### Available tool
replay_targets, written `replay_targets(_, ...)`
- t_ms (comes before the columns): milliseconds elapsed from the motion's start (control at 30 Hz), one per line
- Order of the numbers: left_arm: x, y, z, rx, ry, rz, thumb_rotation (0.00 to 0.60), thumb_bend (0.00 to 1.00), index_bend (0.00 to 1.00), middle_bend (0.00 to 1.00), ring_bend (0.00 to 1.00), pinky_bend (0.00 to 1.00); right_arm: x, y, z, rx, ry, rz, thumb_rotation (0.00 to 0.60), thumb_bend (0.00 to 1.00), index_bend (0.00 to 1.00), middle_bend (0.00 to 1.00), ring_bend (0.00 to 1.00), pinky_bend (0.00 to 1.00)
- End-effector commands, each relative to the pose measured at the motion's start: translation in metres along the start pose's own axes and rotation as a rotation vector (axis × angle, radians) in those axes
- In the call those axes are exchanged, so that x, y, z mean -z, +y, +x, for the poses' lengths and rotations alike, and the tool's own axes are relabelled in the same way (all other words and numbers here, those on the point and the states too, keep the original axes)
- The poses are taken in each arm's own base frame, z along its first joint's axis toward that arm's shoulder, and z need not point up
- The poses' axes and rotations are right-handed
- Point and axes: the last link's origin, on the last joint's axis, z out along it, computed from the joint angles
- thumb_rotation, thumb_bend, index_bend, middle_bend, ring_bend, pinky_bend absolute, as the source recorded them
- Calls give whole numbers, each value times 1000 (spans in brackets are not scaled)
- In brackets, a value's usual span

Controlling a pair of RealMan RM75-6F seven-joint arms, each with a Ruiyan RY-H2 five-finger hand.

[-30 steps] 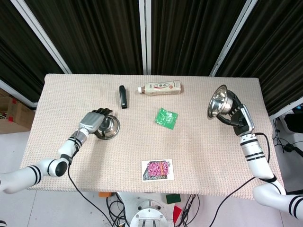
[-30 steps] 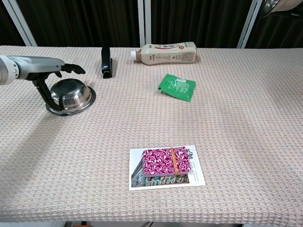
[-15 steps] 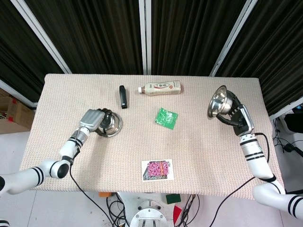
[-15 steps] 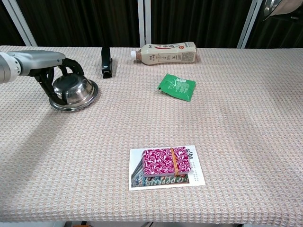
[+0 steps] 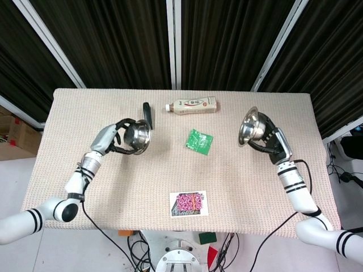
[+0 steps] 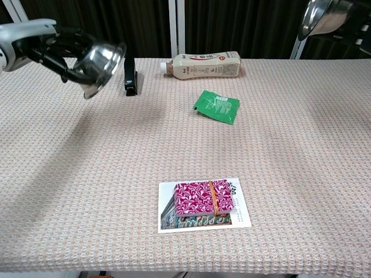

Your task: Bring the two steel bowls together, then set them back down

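Note:
My left hand grips one steel bowl and holds it tilted above the table at the left. My right hand holds the other steel bowl in the air at the right, its mouth turned toward the middle. In the chest view the right hand shows only partly at the top right edge. The two bowls are well apart, with a wide gap between them.
On the table lie a black stapler-like object, a bottle on its side, a green packet in the middle and a pink patterned box on a card near the front.
My left hand closed around the left bowl and lifted it off the table, tilting it and moving right. My right hand carried its bowl a little to the left and lower.

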Motion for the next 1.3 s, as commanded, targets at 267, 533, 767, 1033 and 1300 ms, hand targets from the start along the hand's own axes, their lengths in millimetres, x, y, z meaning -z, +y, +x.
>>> replay_targets(267, 12, 62, -4, 586, 50, -290, 600, 156, 546, 519, 464, 628, -24, 24, -51, -60, -107, -39, 600, 132, 663, 516, 423, 302)
replay_targets(533, -4, 79, -33, 564, 40, -298, 600, 156, 564, 538, 488, 629, -48, 31, -91, -128, -169, -30, 600, 133, 664, 517, 424, 306)
replay_targets(767, -13, 87, -55, 457, 53, -309, 600, 159, 585, 562, 512, 628, -61, 32, -115, -173, -203, -16, 600, 149, 668, 520, 427, 310)
replay_targets(1033, -20, 99, -79, 385, 57, -329, 600, 187, 596, 573, 512, 635, -73, 31, -143, -209, -257, -16, 600, 154, 675, 524, 431, 315)
replay_targets(1300, -25, 106, -85, 388, 73, -342, 600, 192, 596, 574, 512, 641, -79, 35, -160, -234, -288, -27, 600, 154, 676, 526, 433, 317)
